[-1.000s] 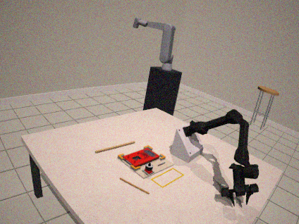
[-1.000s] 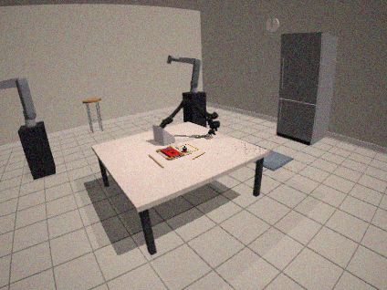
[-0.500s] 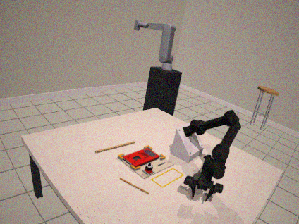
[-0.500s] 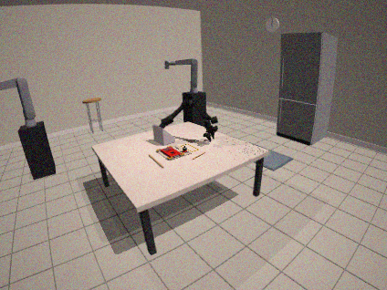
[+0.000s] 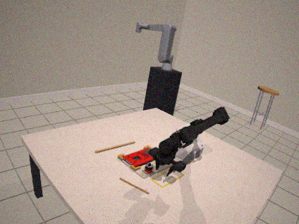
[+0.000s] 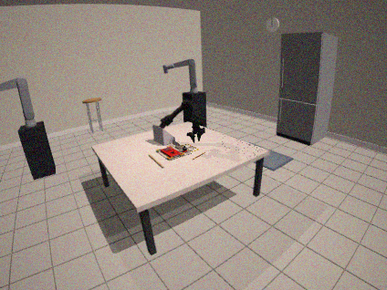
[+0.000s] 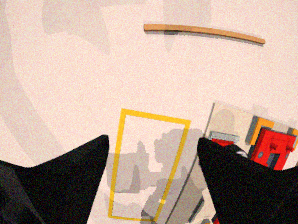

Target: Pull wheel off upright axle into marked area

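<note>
Fingers spread apart, nothing between them, gripper (image 5: 173, 168) hovering above the yellow marked area (image 7: 148, 163) on the bench (image 5: 88, 176), wheel (image 5: 149, 167) on its upright axle just beside that outline, by the red fixture (image 5: 138, 157).

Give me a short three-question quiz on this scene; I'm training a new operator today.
1. True or false: the claw is open and holds nothing.
2. In the wrist view, what lies beneath the claw: (a) the yellow marked area, (b) the wooden stick, (c) the red plate?
3. Is the wheel off its axle yet?

Key: 1 true; 2 a; 3 no, it appears to sit on the fixture.
</note>
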`<state>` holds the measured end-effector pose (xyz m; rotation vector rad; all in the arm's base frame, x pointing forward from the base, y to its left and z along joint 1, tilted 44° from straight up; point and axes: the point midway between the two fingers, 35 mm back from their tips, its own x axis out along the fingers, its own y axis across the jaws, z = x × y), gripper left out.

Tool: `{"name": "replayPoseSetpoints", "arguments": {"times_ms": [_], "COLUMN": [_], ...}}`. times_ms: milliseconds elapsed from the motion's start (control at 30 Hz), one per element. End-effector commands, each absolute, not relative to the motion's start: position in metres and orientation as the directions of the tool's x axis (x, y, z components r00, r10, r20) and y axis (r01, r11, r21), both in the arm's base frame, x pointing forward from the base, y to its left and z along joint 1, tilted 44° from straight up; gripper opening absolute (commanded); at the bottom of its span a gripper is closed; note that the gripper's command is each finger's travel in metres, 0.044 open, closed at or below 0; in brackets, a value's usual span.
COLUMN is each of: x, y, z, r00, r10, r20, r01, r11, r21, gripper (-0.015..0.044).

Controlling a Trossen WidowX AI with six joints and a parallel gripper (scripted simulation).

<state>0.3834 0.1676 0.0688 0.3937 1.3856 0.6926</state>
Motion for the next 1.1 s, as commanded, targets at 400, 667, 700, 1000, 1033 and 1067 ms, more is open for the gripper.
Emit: {"name": "replayPoseSetpoints", "arguments": {"times_ms": [400,667,700,1000,1033,1067], "x": [0.361,0.365,0.365,0.358,0.357,0.357], "y": [0.065,0.064,0.066,0.111,0.114,0.115], "z": [0.015,0.011,0.009,-0.038,-0.041,-0.042], "r00": [-0.079,-0.078,-0.078,-0.079,-0.079,-0.079], "r10": [0.689,0.689,0.689,0.691,0.692,0.692], "r20": [-0.72,-0.721,-0.721,-0.718,-0.718,-0.718], "r01": [-0.048,-0.048,-0.048,-0.047,-0.047,-0.047], "r11": [0.719,0.72,0.72,0.717,0.717,0.717], "r21": [0.693,0.693,0.693,0.695,0.696,0.696], "gripper": [0.03,0.03,0.03,0.03,0.03,0.03]}}
